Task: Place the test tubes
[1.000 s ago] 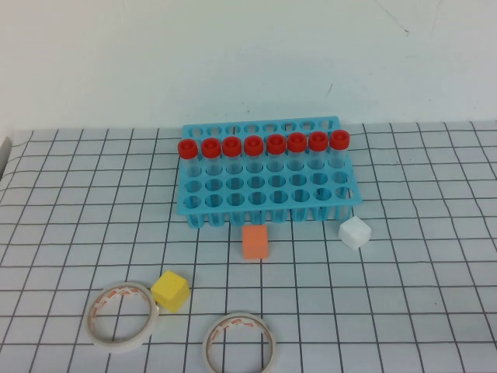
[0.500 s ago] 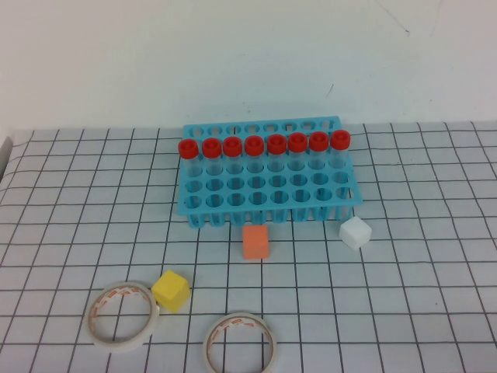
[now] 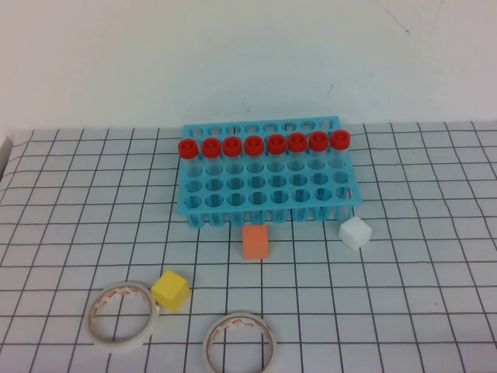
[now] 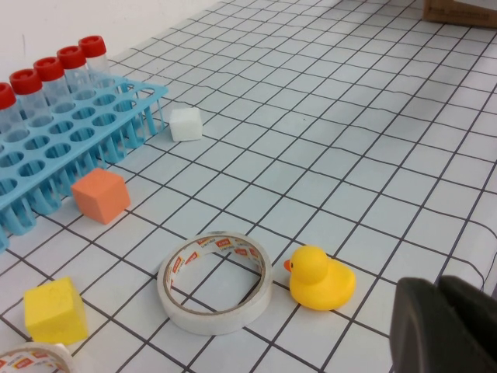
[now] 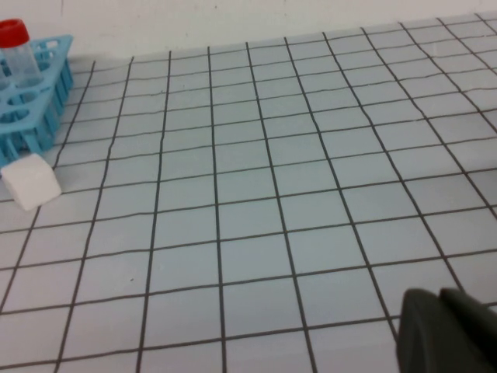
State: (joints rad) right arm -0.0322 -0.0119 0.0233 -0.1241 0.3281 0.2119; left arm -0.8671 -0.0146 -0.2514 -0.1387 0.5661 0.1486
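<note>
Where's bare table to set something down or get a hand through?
Widest free patch: the grid right of the white cube and blue rack, in front of the shut right hand. Also bare: left of the rack, beyond the tape rolls. Crowded: tape rolls, yellow cube and duck by the shut left hand; orange cube just before the rack.

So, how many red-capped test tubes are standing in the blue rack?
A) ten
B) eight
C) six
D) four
B: eight red-capped test tubes stand in one row in the blue rack. The left gripper, jaws shut, is near the yellow rubber duck; the right gripper, jaws shut, is over the checked table, apart from the white cube.
</note>
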